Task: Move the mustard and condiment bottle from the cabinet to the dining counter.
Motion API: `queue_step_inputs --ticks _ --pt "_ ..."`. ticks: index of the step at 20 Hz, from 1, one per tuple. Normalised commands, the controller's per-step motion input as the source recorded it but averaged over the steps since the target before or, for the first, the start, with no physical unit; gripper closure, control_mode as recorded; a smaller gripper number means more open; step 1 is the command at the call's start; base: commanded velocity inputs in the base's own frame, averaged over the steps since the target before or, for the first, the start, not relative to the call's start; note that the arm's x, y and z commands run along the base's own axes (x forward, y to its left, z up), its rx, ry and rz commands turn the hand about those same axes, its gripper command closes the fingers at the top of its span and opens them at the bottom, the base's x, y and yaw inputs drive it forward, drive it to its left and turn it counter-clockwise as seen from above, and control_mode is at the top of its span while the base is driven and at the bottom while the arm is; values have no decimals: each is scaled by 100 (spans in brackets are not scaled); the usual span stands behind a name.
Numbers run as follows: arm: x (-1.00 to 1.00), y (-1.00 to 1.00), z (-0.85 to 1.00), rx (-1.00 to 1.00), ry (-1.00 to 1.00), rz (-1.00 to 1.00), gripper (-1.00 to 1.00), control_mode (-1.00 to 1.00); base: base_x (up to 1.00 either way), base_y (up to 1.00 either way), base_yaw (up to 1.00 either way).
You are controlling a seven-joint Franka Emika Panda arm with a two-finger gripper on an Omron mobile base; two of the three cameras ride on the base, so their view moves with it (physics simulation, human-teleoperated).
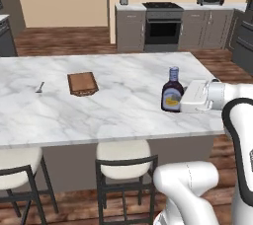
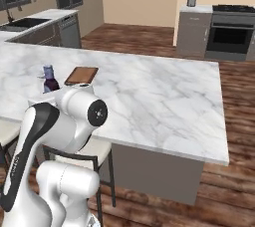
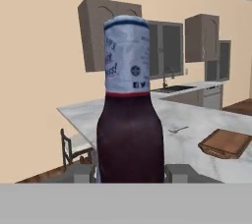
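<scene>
Marble dining counter [image 1: 99, 115] at frame centre still awaits the condiment bottle [image 1: 172, 92], gripper [image 3: 129, 173] clamped on it (unreleased), and the mustard remains unfetched, I judge.

The dining counter [image 1: 123, 110] carries a brown board [image 1: 82, 83] and a spoon [image 1: 39, 88].

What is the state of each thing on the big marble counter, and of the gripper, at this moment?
condiment bottle: upright in the air, cap on, between the fingers.
gripper: shut on the condiment bottle, at its lower body.
wooden board: lying flat on the counter, apart from the bottle.
small utensil: lying flat, left of the board.
</scene>
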Motion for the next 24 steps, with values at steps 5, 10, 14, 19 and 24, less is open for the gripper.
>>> queue_step_inputs --ticks 5,10,14,19,24 --pt "0 0 0 0 0 0 100 100 60 23 -16" --pt "0 0 0 0 0 0 100 100 56 19 -12" --pt "52 12 -12 0 0 -1 100 -100 0 0 0" --pt "61 24 -29 0 0 0 100 -100 0 0 0" --pt "66 27 -37 0 0 1 100 -100 0 0 0"
